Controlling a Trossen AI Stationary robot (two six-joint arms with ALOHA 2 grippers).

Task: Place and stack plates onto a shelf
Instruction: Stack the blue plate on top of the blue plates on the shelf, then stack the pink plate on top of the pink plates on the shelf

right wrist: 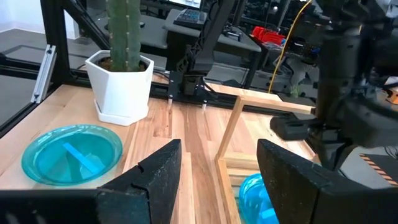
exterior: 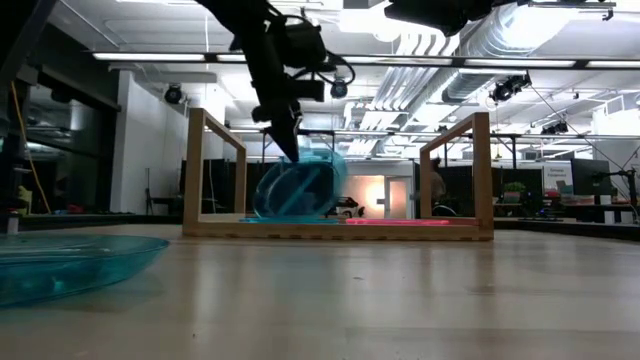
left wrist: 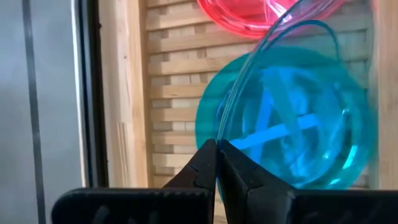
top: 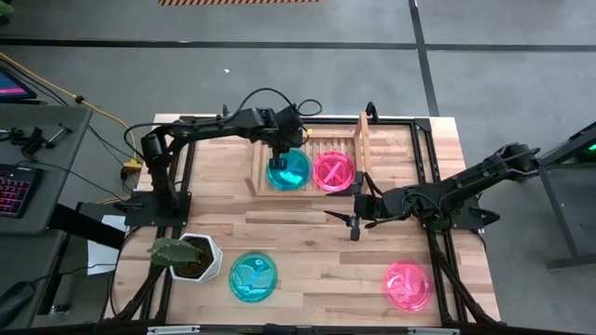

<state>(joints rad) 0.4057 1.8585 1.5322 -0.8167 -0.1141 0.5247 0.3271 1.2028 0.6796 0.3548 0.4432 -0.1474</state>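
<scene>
My left gripper (top: pixel 279 154) reaches over the left half of the wooden shelf (top: pixel 256 182) and is shut on a teal plate (left wrist: pixel 298 118), which stands tilted. Under it another teal plate (left wrist: pixel 208 115) lies flat on the slats. A pink plate (top: pixel 333 170) lies flat in the shelf's right half. My right gripper (top: pixel 346 225) hangs open above the table just in front of the shelf and touches nothing. One more teal plate (top: pixel 252 276) and one more pink plate (top: pixel 407 284) rest flat on the table near its near edge. My left gripper (left wrist: pixel 216 152) pinches the tilted teal plate by its rim (left wrist: pixel 222 134) between the two fingertips, coming from above and pointing down. The plate hangs steeply tilted below the fingers. Its lower edge (exterior: pixel 300 214) is down at the flat teal plate in the shelf.
A white hexagonal pot with a cactus (top: pixel 191 256) stands near the table's near left corner, beside the loose teal plate. The shelf's raised side rails (exterior: pixel 207 170) stand on either side of the plates. Bare tabletop (top: pixel 317 251) lies between the shelf and the two loose plates.
</scene>
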